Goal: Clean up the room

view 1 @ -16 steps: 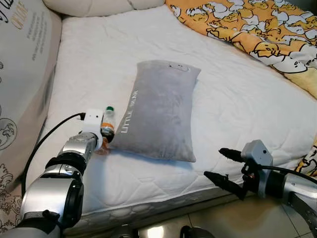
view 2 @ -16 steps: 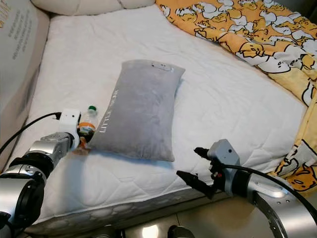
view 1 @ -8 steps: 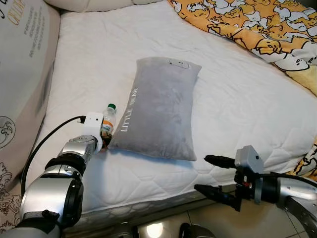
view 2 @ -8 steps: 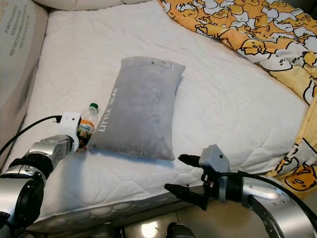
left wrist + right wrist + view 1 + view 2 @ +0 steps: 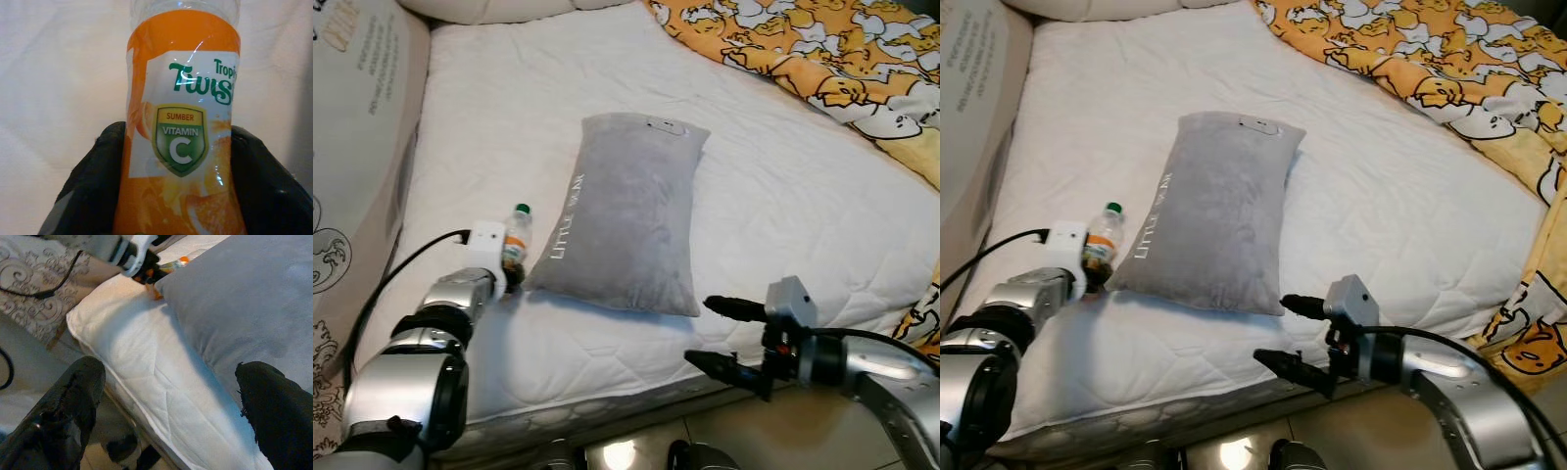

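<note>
Head views: I see my left gripper clamped on a small orange drink bottle, green cap up, standing on the white mattress just beside the grey pillow's near left edge. My right gripper hovers at the mattress's front edge, fingers spread wide, holding nothing, the pillow's near corner just beyond it.

Left wrist: black fingers press both sides of the bottle.

Right wrist: open fingers frame the mattress edge and the pillow; the bottle sits well beyond.
</note>
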